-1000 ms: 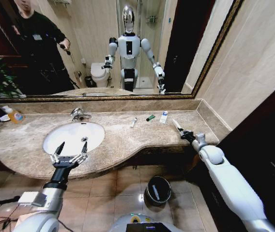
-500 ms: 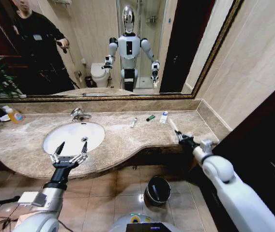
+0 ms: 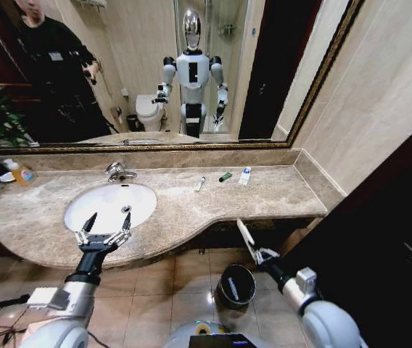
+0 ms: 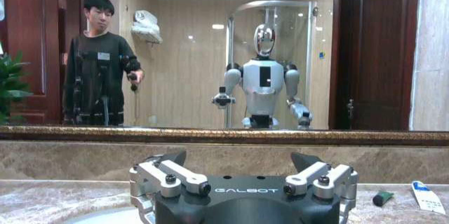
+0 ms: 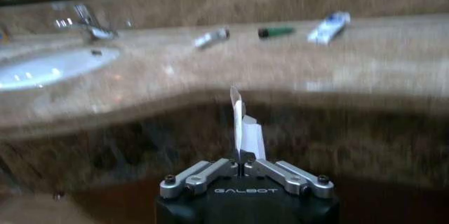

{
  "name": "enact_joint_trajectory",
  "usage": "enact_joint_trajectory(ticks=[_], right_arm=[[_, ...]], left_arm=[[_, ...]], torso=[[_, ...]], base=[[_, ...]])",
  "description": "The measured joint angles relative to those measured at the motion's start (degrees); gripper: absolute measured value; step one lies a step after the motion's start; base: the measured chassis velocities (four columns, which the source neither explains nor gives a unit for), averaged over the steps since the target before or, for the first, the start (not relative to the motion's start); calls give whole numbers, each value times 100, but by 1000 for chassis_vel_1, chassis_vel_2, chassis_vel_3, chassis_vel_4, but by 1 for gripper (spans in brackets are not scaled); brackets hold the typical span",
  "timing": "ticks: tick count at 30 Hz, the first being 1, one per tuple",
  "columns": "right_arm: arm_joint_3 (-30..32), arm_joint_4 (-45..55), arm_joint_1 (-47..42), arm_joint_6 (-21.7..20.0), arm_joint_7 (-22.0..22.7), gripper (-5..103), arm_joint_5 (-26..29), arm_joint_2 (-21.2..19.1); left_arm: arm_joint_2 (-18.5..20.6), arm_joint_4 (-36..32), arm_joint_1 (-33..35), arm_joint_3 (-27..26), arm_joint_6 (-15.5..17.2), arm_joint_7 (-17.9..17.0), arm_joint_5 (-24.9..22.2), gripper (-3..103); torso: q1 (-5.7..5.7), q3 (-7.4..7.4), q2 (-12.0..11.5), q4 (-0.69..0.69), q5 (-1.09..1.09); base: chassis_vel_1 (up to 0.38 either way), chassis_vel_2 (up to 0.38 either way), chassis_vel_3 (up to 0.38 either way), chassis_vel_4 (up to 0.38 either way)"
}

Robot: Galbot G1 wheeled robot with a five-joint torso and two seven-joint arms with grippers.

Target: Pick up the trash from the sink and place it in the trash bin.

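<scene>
Down in the head view, the right tool hangs off the near edge of the counter, over the tiled floor and just above and right of the trash bin, its fingers clamped together on a thin white flat carton that sticks up and leans left. The black trash bin stands on the floor below the counter's front, with a pale item lying inside it. On the counter, right of the sink, three bits of trash lie in a row near the far wall: a small white tube, a tiny green piece and a white and blue tube. The left tool hovers at the near rim of the sink with its fingers spread apart, holding nothing. An orange-labelled bottle stands at the far left of the counter. From the left wrist view, the left tool shows its two fingers wide apart and empty, facing the mirror, with the green piece and the white and blue tube lying on the counter to one side. From the right wrist view, the right tool has its fingers pressed shut on the lower end of the carton, which rises upright from the grip; beyond it the counter carries the white tube, the green piece and the white and blue tube, and the sink with its chrome tap sits farther along.
</scene>
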Motion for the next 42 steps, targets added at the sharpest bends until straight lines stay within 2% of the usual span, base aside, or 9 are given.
enact_joint_trajectory(ticks=[6,10,22,35,42], right_arm=[[-89,-962,369,220,-116,0,-313,262],[-138,-2041,889,458,-165,0,-606,438],[-142,-3977,1801,970,-268,0,-1078,617],[-98,-5422,2456,1330,-242,0,-1319,714],[-94,-5813,2560,1472,-225,0,-1533,884]], left_arm=[[0,0,0,0,0,0,0,100],[0,1,0,0,0,0,0,100],[0,0,0,0,0,0,0,100],[0,0,0,0,0,0,0,100],[0,1,0,0,0,0,0,100]], torso=[[1,0,-1,0,1],[1,1,-2,1,2],[1,1,-1,1,1],[1,1,-1,1,1],[1,1,-1,0,1]], base=[[0,0,0,0],[0,0,0,0],[0,0,0,0],[0,0,0,0],[0,0,0,0]])
